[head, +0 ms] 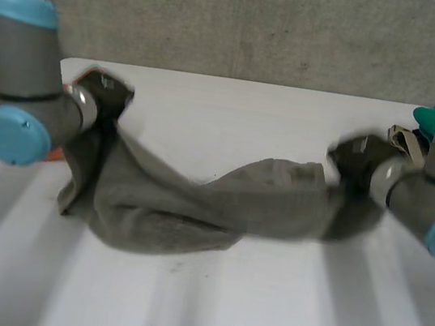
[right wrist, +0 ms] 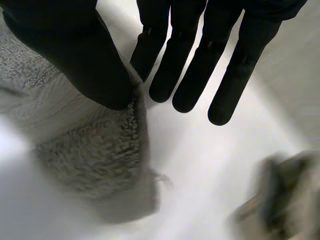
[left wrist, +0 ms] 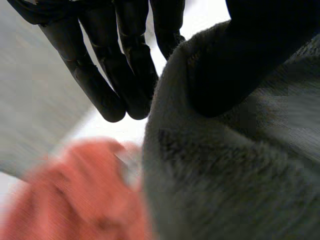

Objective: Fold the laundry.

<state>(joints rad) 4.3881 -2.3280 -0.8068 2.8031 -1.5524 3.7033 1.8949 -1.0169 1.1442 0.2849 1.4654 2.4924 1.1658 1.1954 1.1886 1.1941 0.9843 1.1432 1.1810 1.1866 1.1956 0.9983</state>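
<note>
grey-green terry, that is the towel (head: pixel 195 205) i hold, strung across the middle of the frame in the head view, between my two hands above the white table (head: pixel 260 317). my left hand (head: pixel 103 95) is at the upper left of that frame; one end of the towel hangs from it and drapes down in folds to the table. my right hand (head: pixel 356 157) is right of centre, on the towel's other end, and the cloth between sags onto the table. in my left wrist view my thumb (left wrist: pixel 240 65) presses on one face of the towel's edge while my fingers (left wrist: pixel 125 75) stand straight and close together behind it, so that edge is pinched between them. a blurred orange cloth (left wrist: pixel 75 200) lies below that hand, just beside the towel; the head view shows a sliver of it at the left, by my left arm. in my right wrist view my thumb sits on the towel's edge and nips it against the nearest finger, the rest of my fingers straight and side by side over bare table. a blurred dark thing with tan straps (right wrist: pixel 280 200) lies on the table past those fingertips, apart from the towel. at the right edge of the head view a teal thing (head: pixel 427 119) sits behind my right arm, before a grey concrete wall (head: pixel 263 22).
</note>
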